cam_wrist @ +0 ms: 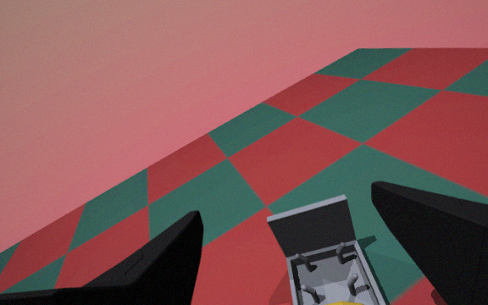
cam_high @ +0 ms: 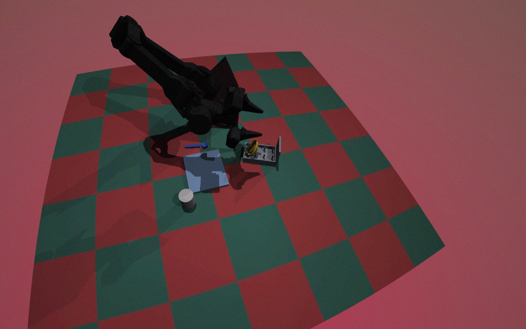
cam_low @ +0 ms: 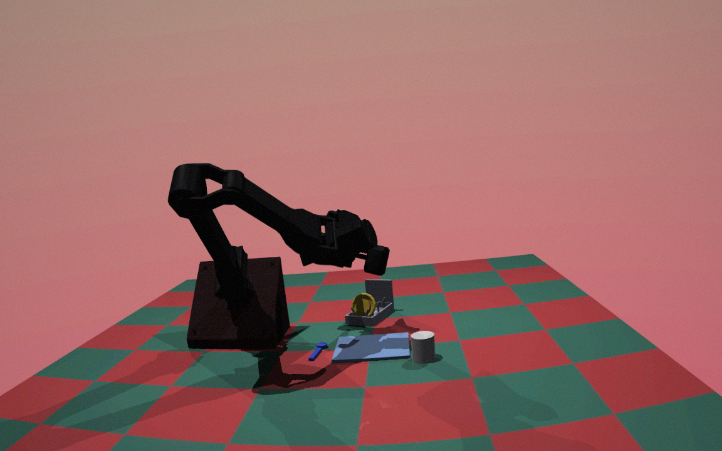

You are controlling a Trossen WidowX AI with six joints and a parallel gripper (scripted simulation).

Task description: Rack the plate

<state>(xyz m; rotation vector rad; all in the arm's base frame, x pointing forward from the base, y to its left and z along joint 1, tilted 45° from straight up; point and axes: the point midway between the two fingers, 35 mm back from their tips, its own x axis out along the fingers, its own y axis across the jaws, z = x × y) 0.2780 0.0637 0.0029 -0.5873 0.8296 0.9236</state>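
The yellow plate (cam_high: pixel 253 148) (cam_low: pixel 363 304) stands on edge, tilted a little, in the end of the grey dish rack (cam_high: pixel 260 162) (cam_low: pixel 356 321) nearer the arm base. Only its top edge (cam_wrist: pixel 346 303) shows at the bottom of the wrist view. Rails show beside it in the exterior view; how its lower edge sits between them is unclear. The rack's tall panel (cam_wrist: pixel 316 226) rises at the far end, with empty rails before it. My gripper (cam_high: pixel 262 122) (cam_wrist: pixel 285 205) is open and empty, above and clear of plate and rack; its fingertips are hidden in the exterior view.
A flat blue board (cam_high: pixel 193 182) (cam_low: pixel 397 350) lies beside the rack. A white cylinder (cam_high: pixel 187 198) (cam_low: pixel 423 347) stands by the board's outer corner. A blue spoon-like thing (cam_high: pixel 193 145) (cam_low: pixel 316 352) lies between board and arm base (cam_low: pixel 274 291).
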